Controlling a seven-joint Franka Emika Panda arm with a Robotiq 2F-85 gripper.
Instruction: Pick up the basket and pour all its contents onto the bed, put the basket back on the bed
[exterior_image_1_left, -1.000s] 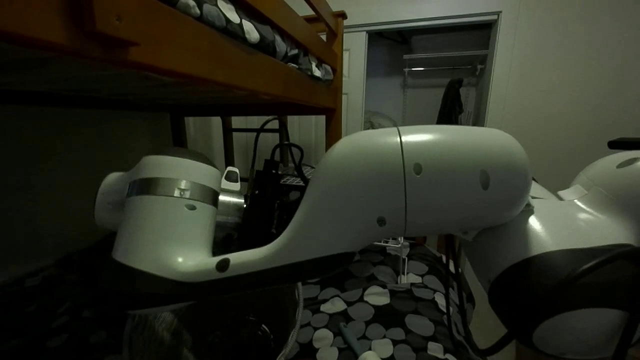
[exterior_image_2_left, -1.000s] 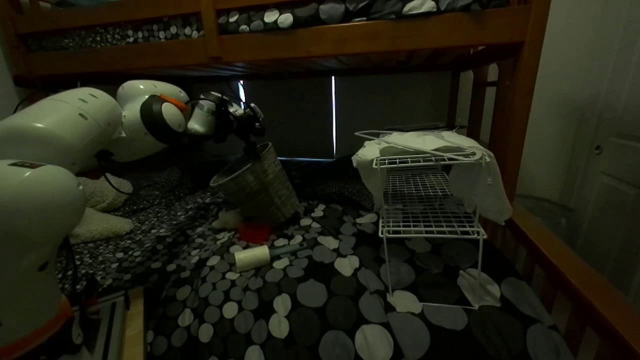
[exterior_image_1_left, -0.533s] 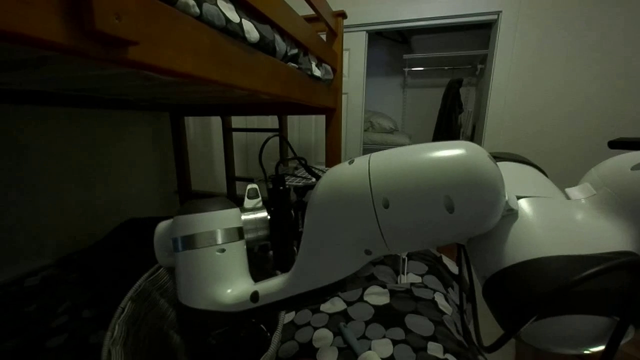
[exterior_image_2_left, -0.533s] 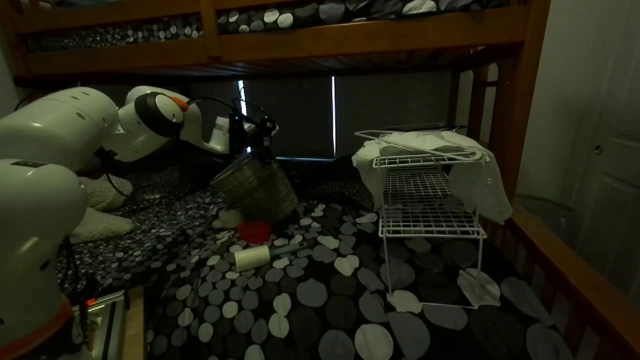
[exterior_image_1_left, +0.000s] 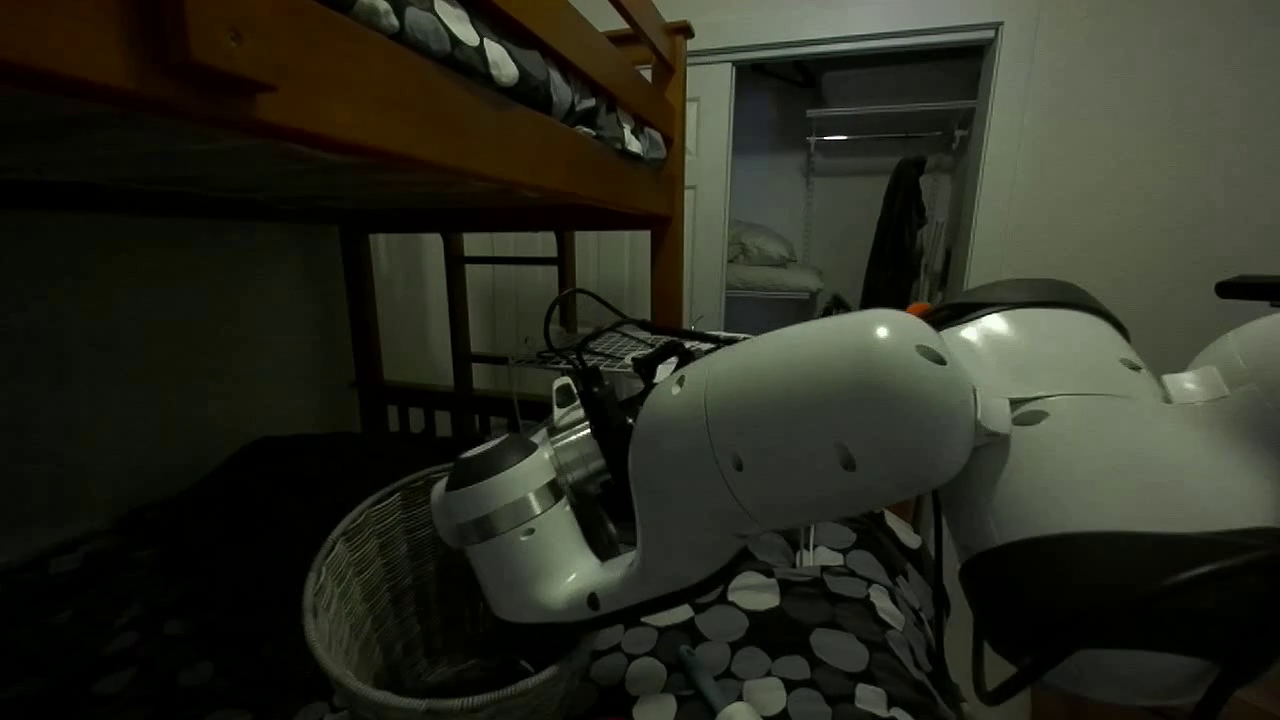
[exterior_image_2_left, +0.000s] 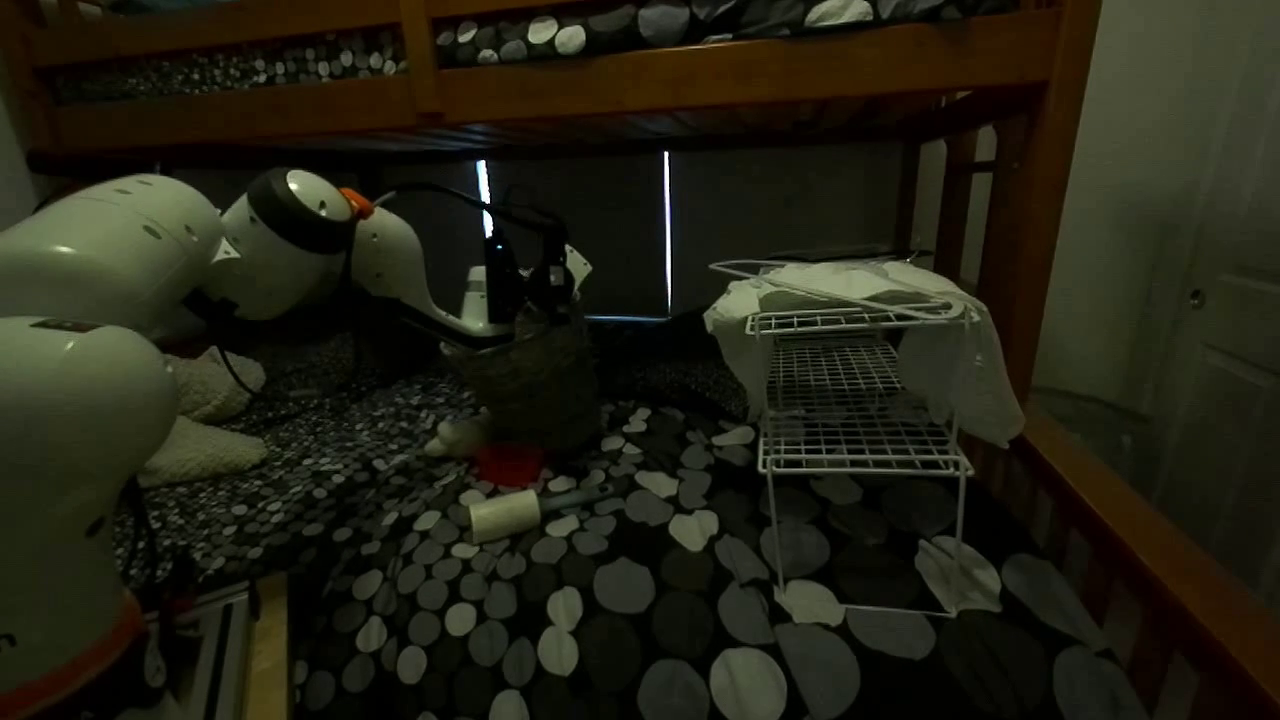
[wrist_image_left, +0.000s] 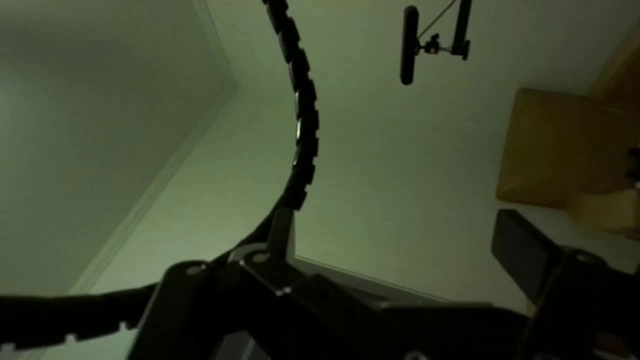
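Basket (exterior_image_2_left: 540, 395) brought from a marked tilt to nearly upright over the past second; gripper (exterior_image_1_left: 830, 420) now a little higher, the wrist turned. The basket rests on the bed (exterior_image_2_left: 620, 655); its mouth faces up and partly toward the viewer in an exterior view, with the bottom too dark to show whether anything lies inside. In both exterior views the arm's end overlaps the basket's rim; contact between them cannot be told. Gripper (wrist_image_left: 397, 230): fingers (wrist_image_left: 282, 235) spread wide, pale wall (wrist_image_left: 400, 165) visible between them, nothing held. Near the basket's base, in an exterior view, lie a white object (exterior_image_2_left: 457, 437), a red object (exterior_image_2_left: 510, 465) and, closer to the viewer, a roller (exterior_image_2_left: 505, 516) with a grey-blue handle. Wire rack (exterior_image_2_left: 865, 470), upright on the bed and well apart from the basket, bears a white cloth (exterior_image_2_left: 965, 370) draped over its top. Upper bunk (exterior_image_2_left: 740, 85) spans the space overhead. Dark cable (wrist_image_left: 302, 110) curves across the wrist view.
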